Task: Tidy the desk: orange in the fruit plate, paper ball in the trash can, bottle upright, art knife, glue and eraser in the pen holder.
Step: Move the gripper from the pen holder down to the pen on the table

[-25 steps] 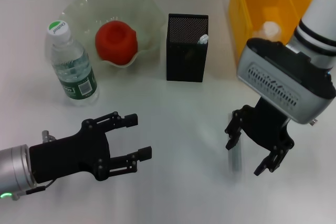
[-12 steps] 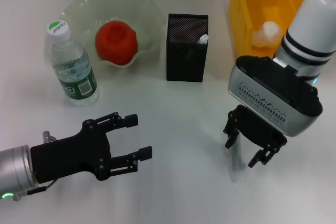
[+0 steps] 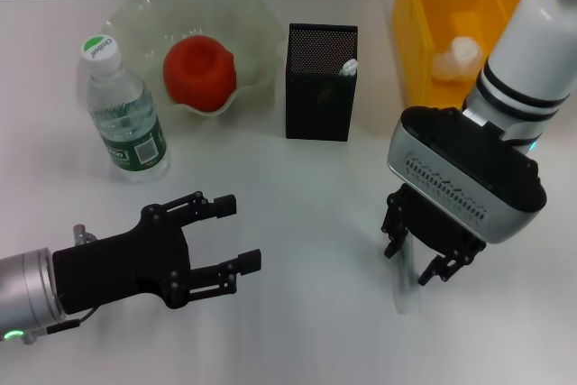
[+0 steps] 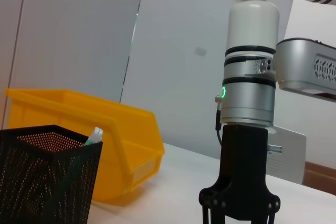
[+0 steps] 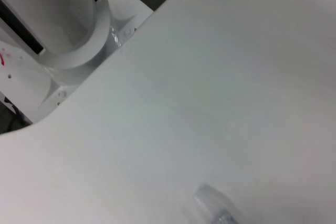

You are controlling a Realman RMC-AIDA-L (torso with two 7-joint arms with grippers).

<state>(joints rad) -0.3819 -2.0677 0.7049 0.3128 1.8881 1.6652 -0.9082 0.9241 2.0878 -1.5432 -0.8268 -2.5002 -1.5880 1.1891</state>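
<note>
The orange (image 3: 200,72) lies in the fruit plate (image 3: 135,13). To its left the bottle (image 3: 124,110) stands upright. The paper ball (image 3: 456,54) rests in the trash can (image 3: 424,6). A white-tipped item (image 3: 348,68) pokes out of the pen holder (image 3: 321,87). A slim, pale, translucent object (image 3: 404,284) lies on the table; I cannot tell whether it is the art knife or the glue. My right gripper (image 3: 416,254) is low over it, open, its fingers on either side. The left gripper (image 3: 236,233) hovers open at the front left with nothing in it. The eraser is out of view.
The left wrist view shows the pen holder (image 4: 47,177), the trash can (image 4: 79,124) behind it, and the right arm's gripper (image 4: 239,205) farther off. In the right wrist view the pale object (image 5: 212,207) lies on the white table (image 5: 210,77), away from the table's edge.
The right gripper has come down over the pale object and shifted slightly left, with its fingers drawn closer together. The left arm has not moved.
</note>
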